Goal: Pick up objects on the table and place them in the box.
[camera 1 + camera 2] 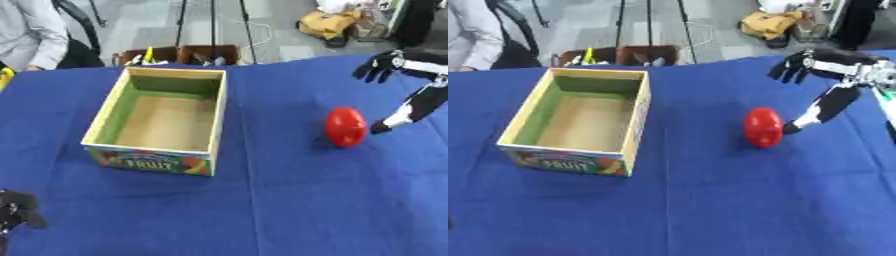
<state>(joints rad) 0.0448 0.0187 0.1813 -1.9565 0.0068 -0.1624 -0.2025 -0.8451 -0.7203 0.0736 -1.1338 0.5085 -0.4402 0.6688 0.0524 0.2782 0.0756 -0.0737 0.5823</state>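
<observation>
Your left hand (16, 210) rests idle at about 8 o'clock, in the near corner, its fingers curled and holding nothing. The box (213, 125) stands toward 10 o'clock and looks empty inside. The red object (346, 126) lies on the blue table (289, 200) at about 3 o'clock, well apart from the box. Your right hand (385, 65) hangs beyond it at 2 o'clock, fingers spread and released, the thumb tip just beside the object's right side. This hand is clearly the nearer one, so the object lies toward 8 o'clock from its palm.
</observation>
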